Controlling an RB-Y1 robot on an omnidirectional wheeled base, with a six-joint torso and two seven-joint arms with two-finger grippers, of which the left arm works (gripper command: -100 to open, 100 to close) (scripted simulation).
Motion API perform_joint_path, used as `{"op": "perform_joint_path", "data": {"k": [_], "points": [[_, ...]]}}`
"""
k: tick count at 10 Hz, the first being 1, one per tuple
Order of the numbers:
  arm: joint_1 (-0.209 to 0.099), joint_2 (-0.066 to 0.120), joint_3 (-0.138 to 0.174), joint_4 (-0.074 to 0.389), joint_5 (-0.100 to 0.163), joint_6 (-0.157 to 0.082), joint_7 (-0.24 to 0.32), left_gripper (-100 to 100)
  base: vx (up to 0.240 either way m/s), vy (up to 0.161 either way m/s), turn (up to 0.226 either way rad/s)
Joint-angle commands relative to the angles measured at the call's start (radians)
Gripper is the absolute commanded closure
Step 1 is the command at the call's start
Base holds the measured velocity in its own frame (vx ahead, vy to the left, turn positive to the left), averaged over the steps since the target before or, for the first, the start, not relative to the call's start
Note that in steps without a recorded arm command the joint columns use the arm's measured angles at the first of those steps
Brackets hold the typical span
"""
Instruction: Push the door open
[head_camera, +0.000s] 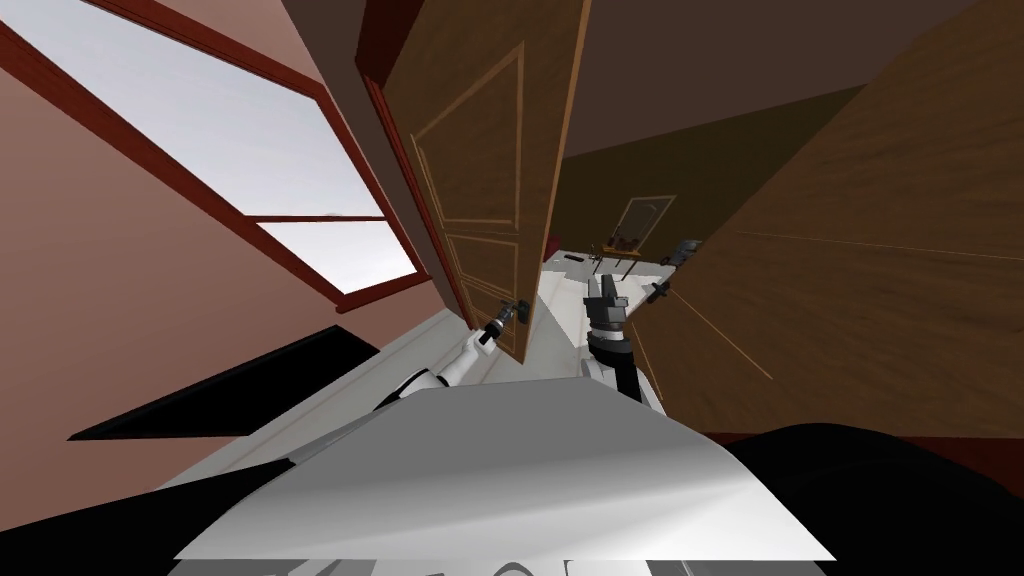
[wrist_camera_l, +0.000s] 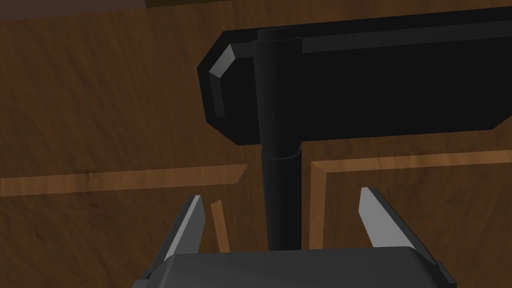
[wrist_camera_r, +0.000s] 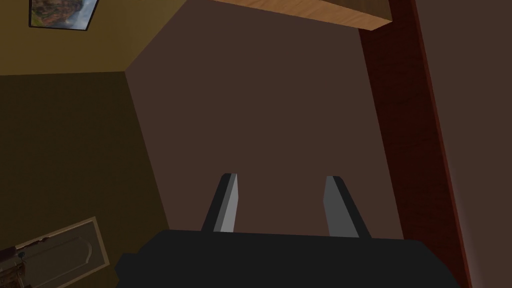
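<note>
Brown panelled door (head_camera: 470, 170), long axis upright, stands ajar with its thin free edge facing the robot. Pink wall (head_camera: 120, 330) with a red-framed window (head_camera: 250, 150) is on its left, pale floor (head_camera: 558, 320) past it. Black lever handle (wrist_camera_l: 350, 85) runs along the door face. Its stem sticks out between the spread fingers of the left tool (wrist_camera_l: 281, 196), not touching them. Right tool (wrist_camera_r: 282, 177) is spread, held in the gap.

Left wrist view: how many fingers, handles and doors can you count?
fingers: 2
handle: 1
door: 1
Total: 4
</note>
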Motion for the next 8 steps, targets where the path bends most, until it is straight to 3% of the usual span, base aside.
{"op": "perform_joint_path", "data": {"k": [1, 2, 3, 8], "points": [[-0.001, -0.007, 0.005, 0.002, 0.001, 0.002, -0.004, -100, 0.15, -0.143, -0.03], [-0.001, -0.004, 0.003, 0.002, 0.001, 0.001, -0.002, -100, 0.068, -0.062, 0.004], [-0.001, -0.004, 0.003, 0.002, 0.001, 0.001, -0.002, 100, -0.006, 0.007, 0.002], [-0.001, -0.004, 0.003, 0.002, 0.001, 0.001, -0.002, 100, -0.005, 0.009, -0.008]]}}
